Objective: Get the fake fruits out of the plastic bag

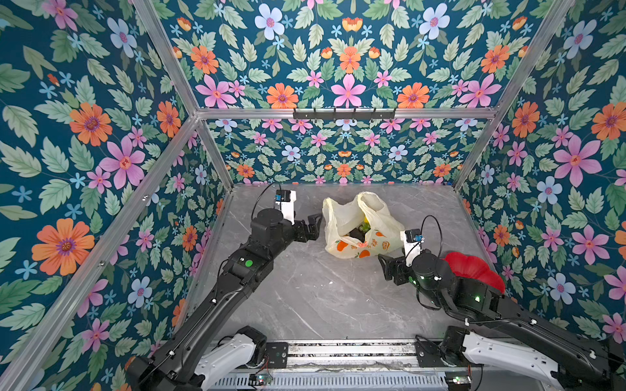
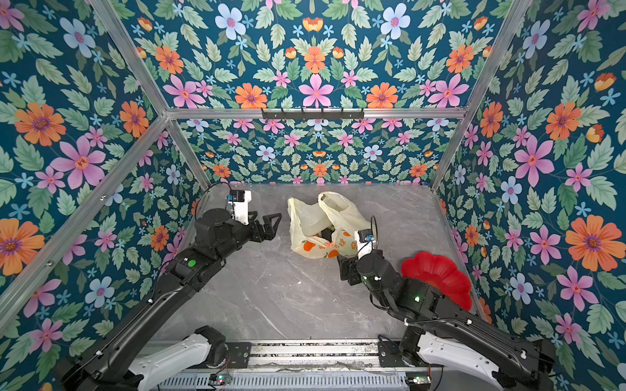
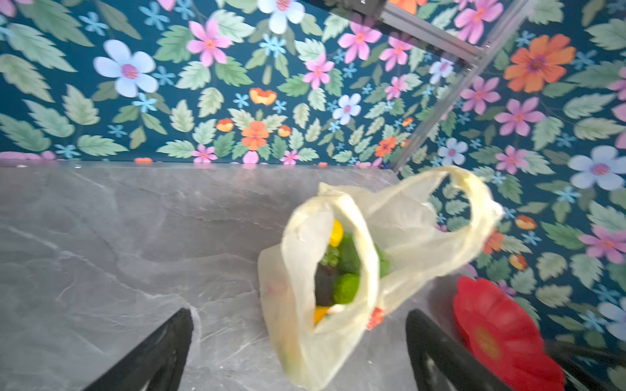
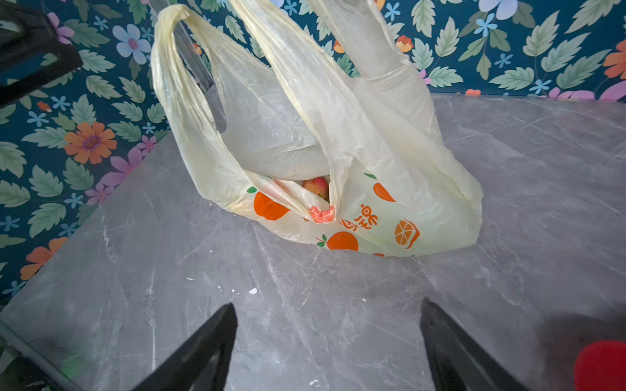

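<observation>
Plastic bag [image 1: 349,216] slumped on the tabletop [image 1: 305,298] toward the back middle, handles up, mouth gaping; fake fruits [image 3: 342,270] all inside, none out yet. Left claw [image 1: 316,226] spread wide, gripping nothing, poised just beside the bag's side. Right claw [image 1: 384,267] likewise wide apart and empty, near the bag's printed front but clear of it, with the red plate [image 1: 474,270] just behind that arm. Likely trouble from here: pinching thin film along with, or instead of, a fruit when reaching in; then lifting and dragging or tipping the whole light bag, spilling glossy pieces and sending them rolling; brushing a handle and collapsing the mouth, hiding the contents; crowding both claws over one narrow opening. Probably safer to hold one handle while digging with the other claw. From the left wrist view: straight down the mouth onto yellow, green and dark pieces, though blurred. From the right wrist view: only a reddish fruit [image 4: 316,186] peeping past a fold, plus the orange prints, sharp. In both top views: barely a dark-green glimpse inside, yet the only full look at both arms.
</observation>
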Robot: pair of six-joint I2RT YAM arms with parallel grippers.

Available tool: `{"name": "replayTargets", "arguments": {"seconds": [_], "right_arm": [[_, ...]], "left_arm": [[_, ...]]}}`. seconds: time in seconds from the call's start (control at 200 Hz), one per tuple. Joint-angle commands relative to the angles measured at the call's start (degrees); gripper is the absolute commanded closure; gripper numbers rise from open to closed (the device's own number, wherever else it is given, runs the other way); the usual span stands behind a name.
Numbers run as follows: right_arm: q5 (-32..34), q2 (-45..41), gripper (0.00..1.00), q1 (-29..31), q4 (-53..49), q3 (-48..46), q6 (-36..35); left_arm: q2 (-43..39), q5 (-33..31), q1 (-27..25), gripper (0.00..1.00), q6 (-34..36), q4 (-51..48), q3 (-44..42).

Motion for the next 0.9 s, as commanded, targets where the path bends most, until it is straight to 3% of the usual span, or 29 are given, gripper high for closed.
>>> {"name": "replayTargets", "arguments": {"seconds": [0.0,0.4,0.615,0.715,0.835,0.9], "right_arm": [[2.5,-0.4,0.13,-0.2,1.0,-0.4,0.4],[0.5,3.9,0.11,-0.4,-5.0,3.1,0.4],[-1.1,6.8,0.13,-0.5,-5.7,3.8,2.7],[-2.3,9.0,0.14,-0.7,-5.9,4.7,3.5],[-4.0,12.5,0.15,-2.8,-9.0,7.4,5.5],[-6.2,14.0,0.15,-5.0,-9.7,8.8,5.6]], "left_arm": [[2.8,-1.4,-2.2,0.00,0.2,-5.5,2.3],[19.2,-1.6,-4.2,0.00,-11.8,-4.9,7.6],[25.8,-5.9,-4.0,0.01,-15.6,-6.7,9.0],[26.5,-3.8,-3.6,0.11,-17.1,-2.8,7.5],[28.6,-0.8,-3.5,0.34,-18.4,-0.1,7.3],[29.2,0.5,-3.4,0.41,-19.2,1.7,6.8]]}}
